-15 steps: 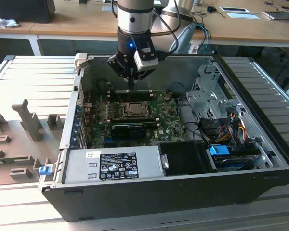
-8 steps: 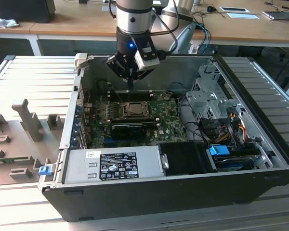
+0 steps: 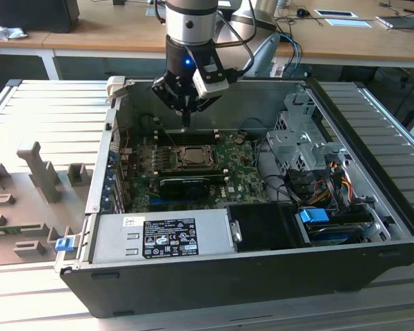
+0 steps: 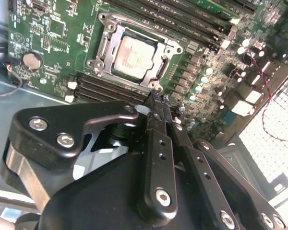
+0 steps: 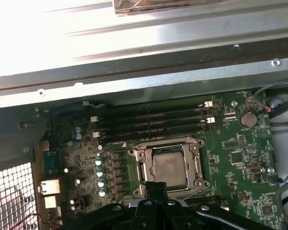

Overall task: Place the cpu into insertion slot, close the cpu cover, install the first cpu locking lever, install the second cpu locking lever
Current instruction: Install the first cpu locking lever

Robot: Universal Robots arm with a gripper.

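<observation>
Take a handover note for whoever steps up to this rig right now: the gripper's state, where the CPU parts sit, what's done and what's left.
Arm: the gripper is shut with nothing seen between its fingers. Its tips are up in the air, well above the board.
Parts: the cpu lies in the slot, metal face up. The cpu cover is down around it.
Done: cpu placed, cover closed.
Left: the two locking levers. I cannot tell whether either is latched.

Silvery cpu [image 4: 134,56] flat in insertion slot [image 4: 114,71]; cpu cover [image 4: 102,45] down.
</observation>
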